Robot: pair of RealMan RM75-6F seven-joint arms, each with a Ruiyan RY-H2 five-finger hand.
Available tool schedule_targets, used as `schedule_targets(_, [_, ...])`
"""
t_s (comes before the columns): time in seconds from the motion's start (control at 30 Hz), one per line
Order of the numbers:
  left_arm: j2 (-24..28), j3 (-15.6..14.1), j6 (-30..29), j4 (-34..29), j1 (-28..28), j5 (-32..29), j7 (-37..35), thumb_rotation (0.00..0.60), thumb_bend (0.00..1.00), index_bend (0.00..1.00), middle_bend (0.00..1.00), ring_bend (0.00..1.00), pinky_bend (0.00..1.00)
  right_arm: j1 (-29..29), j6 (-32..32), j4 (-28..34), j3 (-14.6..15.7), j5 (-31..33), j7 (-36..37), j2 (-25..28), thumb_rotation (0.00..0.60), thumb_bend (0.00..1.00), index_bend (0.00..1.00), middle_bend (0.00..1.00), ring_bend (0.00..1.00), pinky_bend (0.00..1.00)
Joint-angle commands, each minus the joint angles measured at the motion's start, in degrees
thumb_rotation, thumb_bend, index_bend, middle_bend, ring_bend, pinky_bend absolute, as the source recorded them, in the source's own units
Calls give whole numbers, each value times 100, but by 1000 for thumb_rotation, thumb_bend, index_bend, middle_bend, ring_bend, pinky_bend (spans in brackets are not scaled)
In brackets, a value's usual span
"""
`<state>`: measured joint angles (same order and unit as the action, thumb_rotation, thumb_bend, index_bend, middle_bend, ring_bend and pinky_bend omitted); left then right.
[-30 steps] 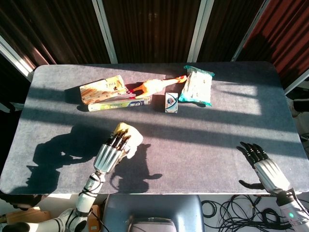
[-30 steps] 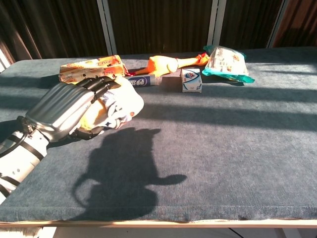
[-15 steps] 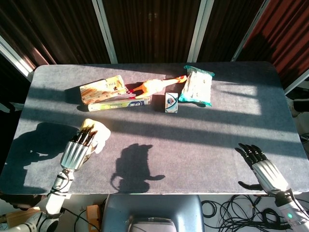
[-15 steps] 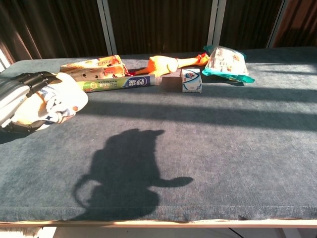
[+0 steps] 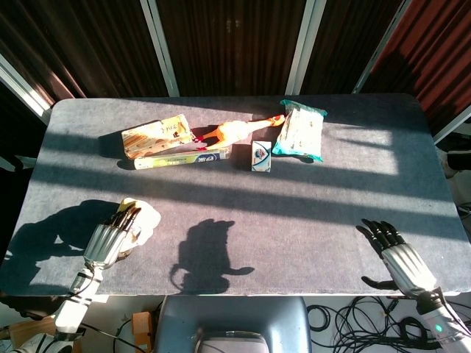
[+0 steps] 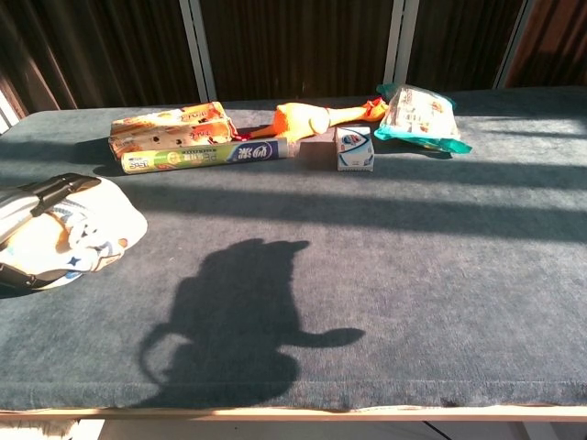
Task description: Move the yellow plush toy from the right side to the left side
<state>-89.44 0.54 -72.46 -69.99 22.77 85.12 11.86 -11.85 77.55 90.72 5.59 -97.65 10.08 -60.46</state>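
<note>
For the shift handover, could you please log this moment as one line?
left robot hand: holds plush toy | toy: left side of table | right robot hand: open, idle at right edge

Counted on the table: 1 yellow plush toy (image 5: 140, 218), 1 rubber chicken (image 5: 235, 131), 1 toothpaste box (image 5: 182, 157), 1 snack box (image 5: 156, 136), 1 small carton (image 5: 261, 156), 1 teal packet (image 5: 300, 131).

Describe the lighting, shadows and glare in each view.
Head view: hard sun lays bright bands across the table, and the left robot hand and arm cast a dark shadow. Chest view: glare washes out the yellow plush toy, and a large dark shadow falls at the table's front middle.
</note>
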Motion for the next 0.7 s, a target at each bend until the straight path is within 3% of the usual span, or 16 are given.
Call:
schedule_targets(0.03, [102,-35,43,-170,-24,-2,-166,600,238,0,0,123,364,-3,-7,7,-3,5,12,5,600,61,0,0,0,20])
schedule_targets(0.2, [307,-92,-66,-511,-69,144,-250,600,213,0,0,116,347,3,-9,13,-17,24,-5,1,600,61,0,0,0,20])
schedule_targets(0.47, [973,-153,-324,-1541,-176,360,182,600,213,0,0,98,350,-3,-53,33,-13,23,-59,-4,600,61,0,0,0,20])
schedule_targets(0.7, [1364,-258,-1256,-1925,-558,938,131,600,225,0,0,114,323,37,10,18,0,-13,-70,-18,600,61,0,0,0,20])
